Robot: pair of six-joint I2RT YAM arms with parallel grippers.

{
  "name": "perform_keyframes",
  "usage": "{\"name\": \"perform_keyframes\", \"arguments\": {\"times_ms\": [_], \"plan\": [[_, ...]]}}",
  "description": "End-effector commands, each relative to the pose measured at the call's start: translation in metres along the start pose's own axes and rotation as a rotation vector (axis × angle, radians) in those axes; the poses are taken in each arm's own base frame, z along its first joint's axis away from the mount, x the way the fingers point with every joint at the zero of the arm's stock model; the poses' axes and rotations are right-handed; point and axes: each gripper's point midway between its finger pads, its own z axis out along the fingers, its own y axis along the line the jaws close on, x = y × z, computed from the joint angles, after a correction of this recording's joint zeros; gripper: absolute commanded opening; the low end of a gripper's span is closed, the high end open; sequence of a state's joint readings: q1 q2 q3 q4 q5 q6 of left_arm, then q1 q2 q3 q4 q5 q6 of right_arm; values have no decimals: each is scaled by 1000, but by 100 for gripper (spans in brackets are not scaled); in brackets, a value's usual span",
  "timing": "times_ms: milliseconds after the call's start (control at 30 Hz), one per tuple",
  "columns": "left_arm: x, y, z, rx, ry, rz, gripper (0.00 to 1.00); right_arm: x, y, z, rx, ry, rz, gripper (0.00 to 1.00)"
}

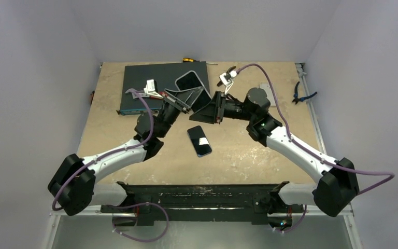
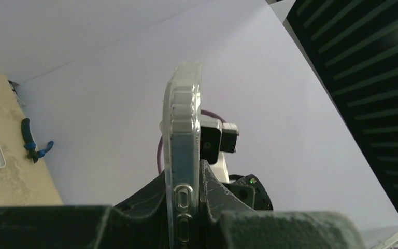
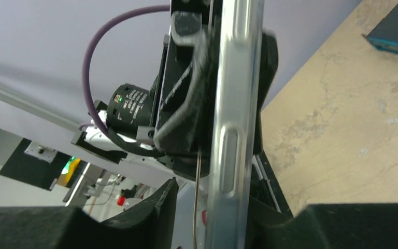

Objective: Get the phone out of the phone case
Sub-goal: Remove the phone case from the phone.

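Phones: one in the raised case, one flat on the table (image 1: 269, 155), near middle.
Cases: one clear case (image 1: 190, 84), raised just beyond it.
Left gripper (image 2: 184, 228): clamped on case.
Right gripper (image 3: 212, 223): straddles case; grip unclear.

A robotics lab test cell: two robot arms (image 1: 119, 155) bolted at the bottom edge of a scuffed beige worktop (image 1: 249, 161), plain white walls (image 1: 197, 26) boxing it in, screwdriver (image 1: 188, 60) top centre, pliers (image 1: 301, 94) right, dark blue electronics box (image 1: 140, 85) upper left

Pale walls (image 1: 31, 62) enclose a worn beige tabletop (image 1: 238, 162).
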State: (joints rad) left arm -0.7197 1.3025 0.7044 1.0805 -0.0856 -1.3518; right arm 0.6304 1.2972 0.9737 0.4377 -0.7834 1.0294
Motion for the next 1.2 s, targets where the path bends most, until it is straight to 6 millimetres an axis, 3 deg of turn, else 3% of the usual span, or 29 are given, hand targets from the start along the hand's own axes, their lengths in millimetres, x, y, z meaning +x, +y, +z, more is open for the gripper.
{"name": "perform_keyframes", "arguments": {"times_ms": [0,167,300,433,600,833,1067,1167], "plan": [[17,-36,-16,62,81,62,0,-14,26,-19,-21,-82,-108,47],[-6,-71,-17,120,-2,131,0,-33,36,-37,19,-213,-131,59],[-18,-96,-18,159,-42,185,0,-41,31,-45,89,-273,-122,62],[-27,-110,-19,176,-76,226,0,-37,31,-47,80,-275,-121,61],[-25,-116,-18,207,-67,221,0,-40,40,-40,-6,-276,-112,60],[-21,-106,-18,201,-64,224,0,-48,78,-38,-216,-291,-103,43],[-24,-97,-19,178,-83,245,0,-35,92,-29,-337,-190,-55,24],[-25,-94,-17,152,-82,269,0,-31,97,-30,-341,-166,-65,8]]}}
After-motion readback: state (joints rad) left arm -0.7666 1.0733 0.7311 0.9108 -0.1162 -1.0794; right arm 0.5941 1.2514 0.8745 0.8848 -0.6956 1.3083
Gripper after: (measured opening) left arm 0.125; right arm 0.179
